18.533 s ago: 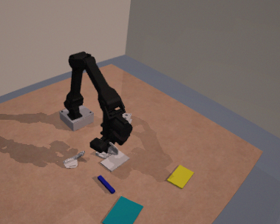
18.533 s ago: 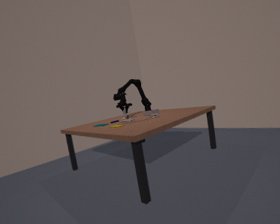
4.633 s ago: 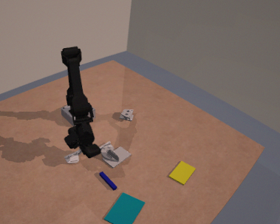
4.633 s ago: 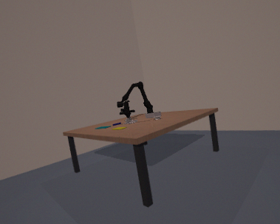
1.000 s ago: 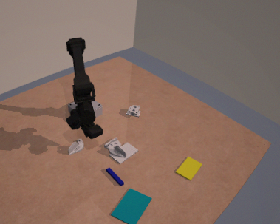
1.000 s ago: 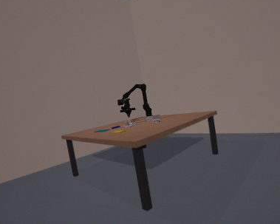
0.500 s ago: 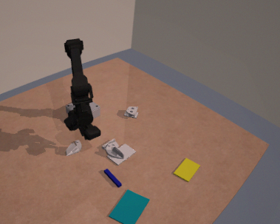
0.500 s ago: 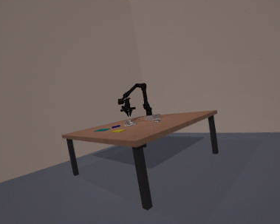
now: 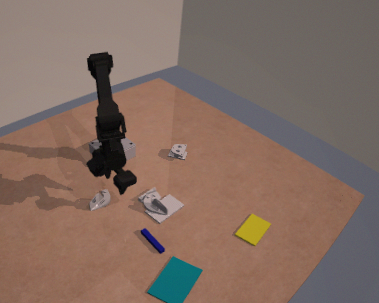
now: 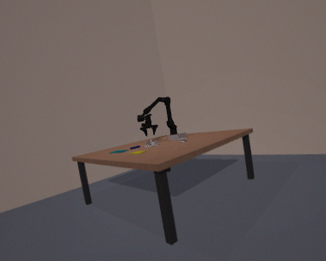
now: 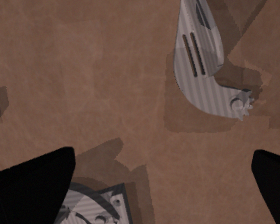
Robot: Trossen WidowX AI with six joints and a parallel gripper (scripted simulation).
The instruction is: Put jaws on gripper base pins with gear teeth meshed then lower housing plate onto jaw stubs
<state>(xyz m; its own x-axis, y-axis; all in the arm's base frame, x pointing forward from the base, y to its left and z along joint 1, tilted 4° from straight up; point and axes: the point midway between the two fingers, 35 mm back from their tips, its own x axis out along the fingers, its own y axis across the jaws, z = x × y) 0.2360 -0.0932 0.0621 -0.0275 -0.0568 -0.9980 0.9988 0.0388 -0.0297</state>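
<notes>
A loose grey jaw (image 9: 100, 200) (image 11: 200, 85) lies on the table, its geared end with a round hub at the right in the wrist view. A second grey jaw (image 9: 155, 204) lies over the gripper base, whose flat light plate (image 9: 172, 207) shows beside it; the base's corner (image 11: 118, 201) is at the lower left of the wrist view, partly behind a finger. Whether that jaw is on its pin or meshed cannot be told. A small light plate with dark holes (image 9: 178, 150), perhaps the housing plate, lies apart. My gripper (image 9: 115, 184) (image 10: 150, 134) (image 11: 165, 158) is open and empty above the table between the jaws.
A dark blue bar (image 9: 152, 240) (image 10: 135, 147), a teal sheet (image 9: 175, 280) (image 10: 119, 152) and a yellow sheet (image 9: 253, 229) (image 10: 138, 152) lie toward the front. A light grey block (image 9: 130, 150) stands partly behind the arm.
</notes>
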